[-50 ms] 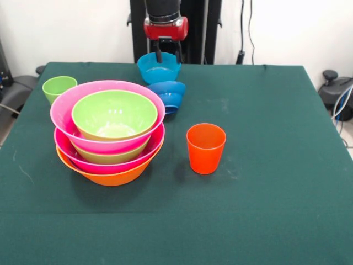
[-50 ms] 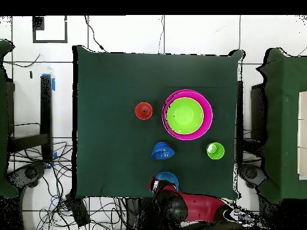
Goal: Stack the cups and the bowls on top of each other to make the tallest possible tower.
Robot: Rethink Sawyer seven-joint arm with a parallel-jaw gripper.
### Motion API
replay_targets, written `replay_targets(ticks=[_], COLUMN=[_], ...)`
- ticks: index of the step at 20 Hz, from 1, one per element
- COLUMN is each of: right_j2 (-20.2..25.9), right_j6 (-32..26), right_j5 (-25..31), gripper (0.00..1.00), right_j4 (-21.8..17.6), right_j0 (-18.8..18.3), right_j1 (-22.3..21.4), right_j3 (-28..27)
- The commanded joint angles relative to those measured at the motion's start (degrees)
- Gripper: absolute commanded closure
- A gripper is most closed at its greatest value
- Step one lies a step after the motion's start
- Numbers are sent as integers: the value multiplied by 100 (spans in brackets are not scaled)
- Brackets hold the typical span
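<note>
The tower (image 1: 110,138) stands at the left: an orange bowl lowest, then pink, green, pink, and a green bowl (image 1: 114,113) on top; from above it shows as the tower (image 2: 187,114). An orange-red cup (image 1: 206,147) (image 2: 143,111) stands upright alone mid-table. A light green cup (image 1: 58,87) (image 2: 215,150) sits behind the tower. A dark blue bowl (image 1: 167,95) (image 2: 162,151) rests near the back. My gripper (image 1: 168,55) (image 2: 157,185) hangs at the rim of a light blue bowl (image 1: 159,69) (image 2: 168,178) by the table's far edge.
The green cloth table (image 1: 265,193) has free room on its right half and along the front. Cables and chair bases lie beyond the table's sides.
</note>
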Motion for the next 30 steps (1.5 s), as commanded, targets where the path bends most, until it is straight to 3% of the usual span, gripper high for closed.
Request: replay_targets(ticks=[1, 7, 22, 23, 26, 30], right_j2=[159, 159, 210, 220, 179, 234], right_j6=[1123, 1072, 732, 711, 667, 626], right_j5=[-514, -618, -1061, -1096, -1583, -1339], gripper=[0, 0, 0, 100, 100, 100], right_j4=[276, 290, 6, -10, -195, -203], right_j0=[237, 211, 35, 30, 63, 48], right_j1=[632, 802, 1754, 1773, 1834, 1741], right_j3=[0, -112, -1180, -1198, -1271, -1322])
